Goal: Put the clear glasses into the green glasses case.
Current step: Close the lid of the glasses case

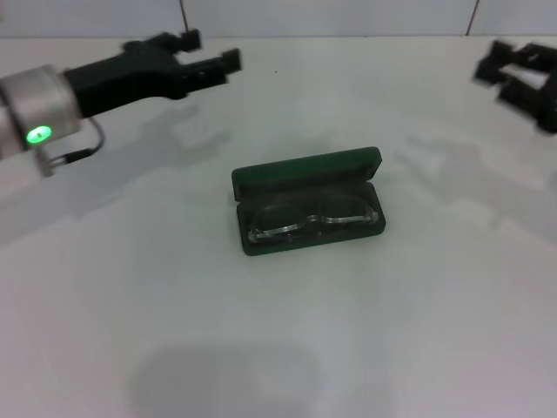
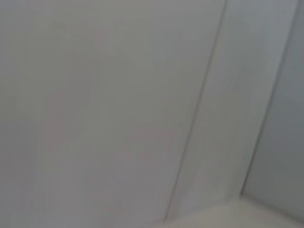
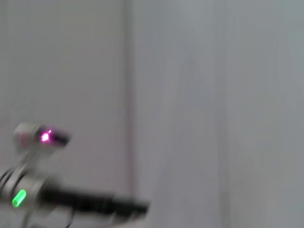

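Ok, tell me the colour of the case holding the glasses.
Dark green, the green glasses case lying open with the clear glasses inside; the head view shows it best.

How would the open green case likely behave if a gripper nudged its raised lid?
The green glasses case would probably slide, since it lies unanchored on the smooth white table. Its upright lid looks hinged, so it may fold shut over the clear glasses inside. It looks rigid and unlikely to roll.

Dark green case [image 1: 306,178], seemingly clear glasses [image 1: 312,220]
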`<state>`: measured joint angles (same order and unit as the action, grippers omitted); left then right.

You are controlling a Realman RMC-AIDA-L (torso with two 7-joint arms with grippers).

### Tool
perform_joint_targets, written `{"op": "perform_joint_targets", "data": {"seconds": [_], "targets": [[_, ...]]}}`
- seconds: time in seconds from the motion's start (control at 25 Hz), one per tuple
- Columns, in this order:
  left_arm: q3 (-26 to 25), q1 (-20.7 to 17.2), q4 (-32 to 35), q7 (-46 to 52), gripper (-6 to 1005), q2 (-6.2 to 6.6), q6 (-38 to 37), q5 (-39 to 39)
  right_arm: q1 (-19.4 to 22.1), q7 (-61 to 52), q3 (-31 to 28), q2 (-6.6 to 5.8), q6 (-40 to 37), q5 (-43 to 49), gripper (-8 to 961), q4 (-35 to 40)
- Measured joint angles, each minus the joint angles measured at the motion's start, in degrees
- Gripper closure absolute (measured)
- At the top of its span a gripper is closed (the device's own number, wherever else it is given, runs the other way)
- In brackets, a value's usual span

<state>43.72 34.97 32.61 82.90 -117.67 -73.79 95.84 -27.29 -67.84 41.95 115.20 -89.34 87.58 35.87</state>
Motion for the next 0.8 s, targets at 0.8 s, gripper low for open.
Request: {"op": "perform_joint_targets", "data": {"seconds": [0.8], "targets": [[23.44, 9.27, -4.68, 12.81, 124, -2.46, 20.03, 8.04, 1.89, 7.20, -10.94, 0.29, 1.37, -3.94, 620, -9.11]]}}
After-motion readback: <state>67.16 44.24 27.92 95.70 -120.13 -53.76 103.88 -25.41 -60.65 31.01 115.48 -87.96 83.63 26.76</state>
